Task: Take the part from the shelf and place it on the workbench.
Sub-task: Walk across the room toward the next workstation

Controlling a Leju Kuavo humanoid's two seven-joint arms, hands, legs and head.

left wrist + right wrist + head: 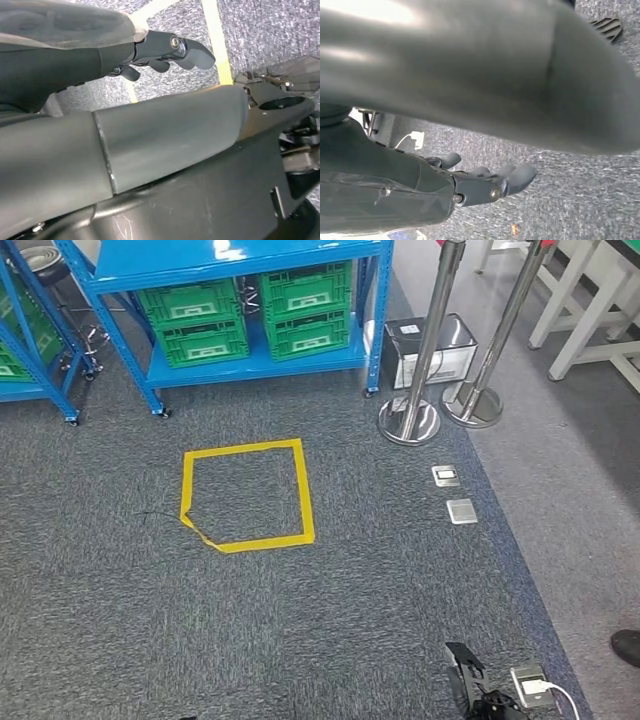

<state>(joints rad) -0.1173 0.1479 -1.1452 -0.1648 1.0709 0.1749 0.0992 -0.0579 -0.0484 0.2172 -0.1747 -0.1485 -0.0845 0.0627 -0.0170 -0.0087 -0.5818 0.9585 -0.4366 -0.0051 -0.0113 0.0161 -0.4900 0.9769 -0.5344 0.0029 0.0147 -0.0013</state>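
Hands first: the left hand [166, 50] hangs over grey carpet [362, 570] with its dark fingers [196, 55] stretched out and a little apart, nothing between them, and a strip of the yellow tape lies on the floor just beyond it in the left wrist view. Over on the other side, the right hand [486, 182] does the same: fingers [520, 177] extended, slightly spread, holding nothing, carpet underneath. In the head view that right hand [472, 685] peeks in low at the right, close to a floor socket with a white cable [540, 688].

Ahead on the carpet sits a yellow tape square [245, 495], one corner pulled crooked. Beyond it stands the blue shelf [260, 360], well apart from both hands. Its lower level carries stacked green crates [249, 315], two stacks side by side. Which part is wanted I cannot tell; whatever lies inside the crates is hidden from here, and neither hand has anything from the shelf.

Right of the shelf, a dark box [430, 348] rests on the floor, and just in front of it two chrome stanchion posts [445, 410] stand on round bases. Two small metal floor plates [454, 495] lie near them. A second blue rack [34, 350] shows at the left edge, and white furniture legs [585, 310] at the upper right. A dark shoe [626, 645] pokes in at the right edge.
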